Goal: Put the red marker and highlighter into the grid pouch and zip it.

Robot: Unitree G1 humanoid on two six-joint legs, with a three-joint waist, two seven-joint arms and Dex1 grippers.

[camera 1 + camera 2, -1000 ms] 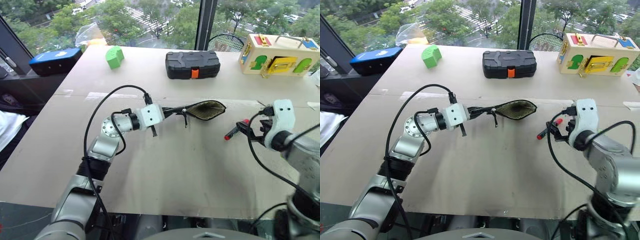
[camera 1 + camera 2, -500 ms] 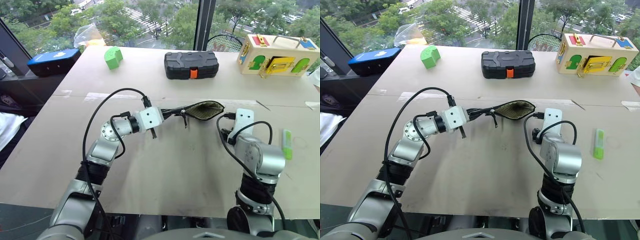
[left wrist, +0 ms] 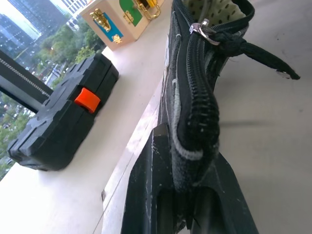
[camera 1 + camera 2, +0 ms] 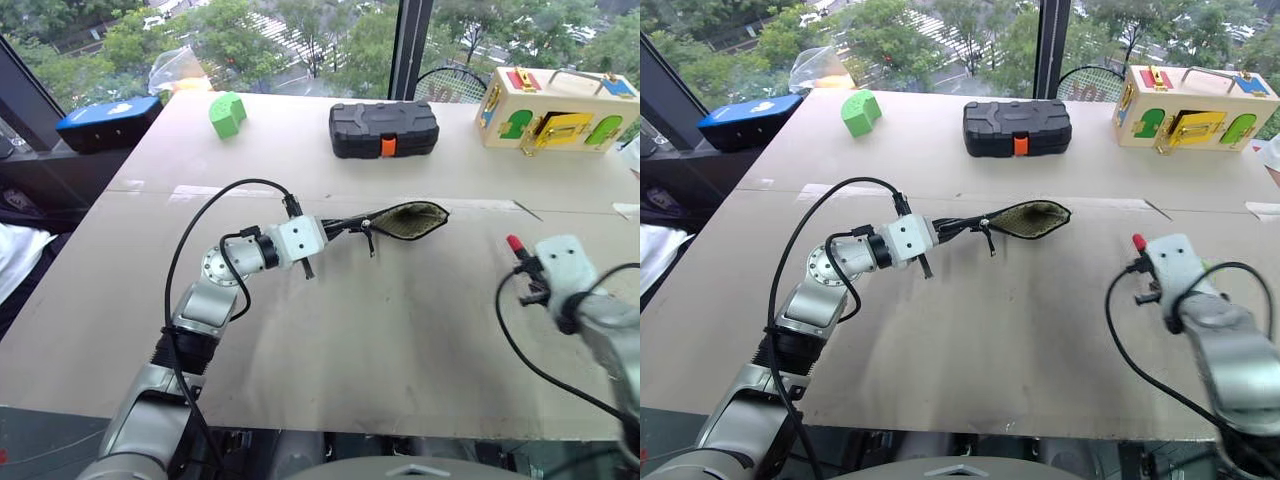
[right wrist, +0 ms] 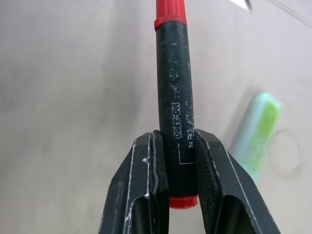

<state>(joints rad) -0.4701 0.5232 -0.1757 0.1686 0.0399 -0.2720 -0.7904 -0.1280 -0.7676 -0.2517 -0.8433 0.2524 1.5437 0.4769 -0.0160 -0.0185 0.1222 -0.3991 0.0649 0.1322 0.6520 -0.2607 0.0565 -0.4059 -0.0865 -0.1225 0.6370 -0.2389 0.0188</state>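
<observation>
The grid pouch (image 4: 405, 220) lies at the table's middle with its mouth open, showing a pale dotted lining. My left gripper (image 4: 335, 228) is shut on the pouch's closed end, with the zipper edge (image 3: 195, 97) pinched between its fingers (image 3: 146, 195). My right gripper (image 5: 180, 161), at the right of the table, is shut on the black barrel of the red marker (image 5: 174, 97). The marker's red end (image 4: 516, 243) sticks out past the fingers. The light-green highlighter (image 5: 256, 134) lies flat on the table just beyond that gripper.
A black hard case with an orange latch (image 4: 384, 128) stands behind the pouch. A green block (image 4: 228, 113) sits at the back left, a wooden latch box (image 4: 560, 110) at the back right, and a blue object (image 4: 108, 120) off the table's left edge.
My right arm swung in toward the middle and then out to the right, rolling its wrist, with the red marker in its fingers. The left gripper and pouch kept still.
</observation>
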